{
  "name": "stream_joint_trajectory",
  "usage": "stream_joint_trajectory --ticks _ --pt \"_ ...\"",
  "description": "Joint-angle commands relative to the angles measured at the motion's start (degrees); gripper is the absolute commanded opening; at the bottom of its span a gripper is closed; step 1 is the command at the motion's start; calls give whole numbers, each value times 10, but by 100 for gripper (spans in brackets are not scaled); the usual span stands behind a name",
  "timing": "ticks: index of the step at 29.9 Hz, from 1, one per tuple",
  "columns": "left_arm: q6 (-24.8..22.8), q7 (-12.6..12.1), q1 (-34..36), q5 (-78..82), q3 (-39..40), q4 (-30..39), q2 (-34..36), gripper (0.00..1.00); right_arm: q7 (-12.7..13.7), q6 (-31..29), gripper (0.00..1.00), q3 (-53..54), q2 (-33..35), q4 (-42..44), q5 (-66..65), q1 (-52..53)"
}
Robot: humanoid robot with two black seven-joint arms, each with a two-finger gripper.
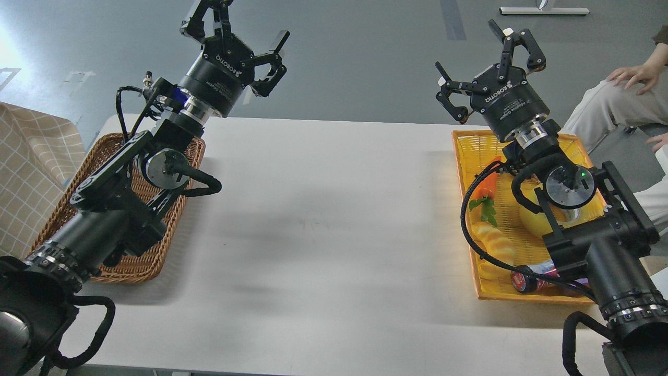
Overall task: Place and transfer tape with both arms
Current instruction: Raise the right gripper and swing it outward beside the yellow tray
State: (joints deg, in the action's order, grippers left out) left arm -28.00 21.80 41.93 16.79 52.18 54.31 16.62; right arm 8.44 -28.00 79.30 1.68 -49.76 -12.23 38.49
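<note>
Left gripper: raised above the far edge of the table, fingers spread wide, nothing between them. Below and behind it, under the left arm, sits a brown wicker basket; what the basket holds is hidden by the arm.

Right gripper: likewise raised past the far table edge, fingers splayed apart, holding nothing. Well apart from the left gripper, with the bare middle of the table between and below them.

Yellow basket: lies beneath and behind the right gripper, partly covered by the right arm. Visible inside: a toy carrot, a twisted yellow bread toy, a rounded yellow item mostly behind the arm, and a red-ended can on its side at the near edge.

Tape: cannot be told for certain. The rounded yellow item under the right wrist may be it, but the arm hides too much to confirm. Neither gripper touches it.

A seated person is to the right of the right gripper, beyond the table. A checked cloth lies left of the left arm.
</note>
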Motion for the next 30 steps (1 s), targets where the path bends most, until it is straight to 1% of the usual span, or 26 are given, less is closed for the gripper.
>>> stream_joint_trajectory --ticks 1,14,17,20,23,30 --pt "0 0 0 0 0 0 1 98 0 0 100 1 3 -2 0 0" --pt "0 0 1 0 0 0 0 98 0 0 100 -8 51 -2 -5 4" --pt "0 0 1 0 0 0 0 98 0 0 100 -8 63 -2 -30 4" --pt "0 0 1 0 0 0 1 98 0 0 100 -9 70 -3 -67 4" --pt "0 0 1 0 0 0 1 98 0 0 100 -8 78 -4 -136 7" --pt "0 0 1 0 -1 0 4 98 0 0 100 -11 128 -45 -276 -3"
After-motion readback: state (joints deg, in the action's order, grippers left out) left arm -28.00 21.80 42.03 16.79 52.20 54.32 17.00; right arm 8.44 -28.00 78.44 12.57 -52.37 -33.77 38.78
